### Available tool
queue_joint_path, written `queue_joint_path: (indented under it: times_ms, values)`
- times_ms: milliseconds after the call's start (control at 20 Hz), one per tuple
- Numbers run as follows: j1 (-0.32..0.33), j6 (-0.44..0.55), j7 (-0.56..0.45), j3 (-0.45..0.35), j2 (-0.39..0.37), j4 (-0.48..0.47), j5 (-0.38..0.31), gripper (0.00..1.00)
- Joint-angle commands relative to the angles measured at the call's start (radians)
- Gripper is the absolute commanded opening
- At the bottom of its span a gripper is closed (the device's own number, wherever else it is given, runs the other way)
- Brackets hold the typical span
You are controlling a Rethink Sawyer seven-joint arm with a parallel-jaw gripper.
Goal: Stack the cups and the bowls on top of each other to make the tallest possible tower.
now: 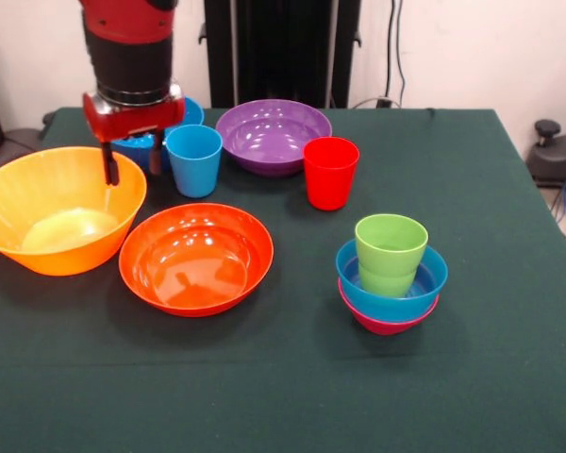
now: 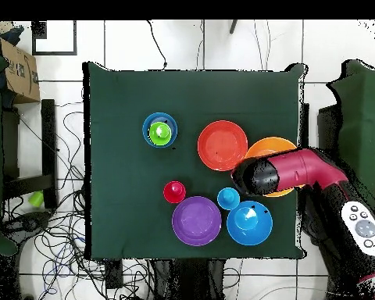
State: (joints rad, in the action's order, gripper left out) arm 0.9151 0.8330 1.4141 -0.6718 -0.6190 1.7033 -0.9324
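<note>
Nearest the front camera stands the tower (image 1: 391, 278) so far: a small magenta bowl (image 1: 388, 321) at the bottom, a small blue bowl (image 1: 392, 285) nested in it, and a lime green cup (image 1: 391, 251) sitting upright inside that. It rests on the green table (image 1: 292, 396), well apart from everything else. All the pieces are glossy, smooth plastic, so they probably slide easily against one another.

Further back and to the side sits the red-orange bowl (image 1: 196, 257), just beside the very large yellow-orange bowl (image 1: 58, 209). The gripper (image 1: 130, 166) hangs over the yellow-orange bowl's right rim. Its two dark fingers are spread fully and hold nothing; one finger (image 1: 109, 166) dips near the rim, the other is close to the light blue cup (image 1: 194, 159).

Beyond these stand the red cup (image 1: 330, 172), the purple bowl (image 1: 273, 136), and the large blue bowl (image 1: 160, 132), partly hidden behind the arm.

The risk I see: if the gripper pinches the yellow-orange bowl's thin rim, the wide, slick bowl could tilt, swing or slip out when lifted. It could also knock the light blue cup, which is crowded close. Setting so broad a bowl on the narrow green cup would likely make the tower tip.
</note>
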Motion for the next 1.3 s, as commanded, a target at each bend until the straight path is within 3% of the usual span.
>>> queue_joint_path:
  times_ms: [50, 250, 500, 750, 1000, 1300]
  values:
    - [-0.117, -0.078, 0.05, 0.085, 0.037, 0.013, -0.106, 1.0]
    - [-0.178, -0.117, 0.171, 0.133, 0.014, 0.028, -0.104, 1.0]
    - [-0.314, -0.175, 0.34, 0.259, -0.017, -0.017, -0.21, 1.0]
    - [-0.363, -0.18, 0.342, 0.317, -0.023, -0.044, -0.221, 1.0]
    - [-0.331, -0.197, 0.28, 0.334, -0.042, -0.035, -0.209, 1.0]
    - [-0.335, -0.212, 0.275, 0.364, -0.027, -0.042, -0.233, 1.0]
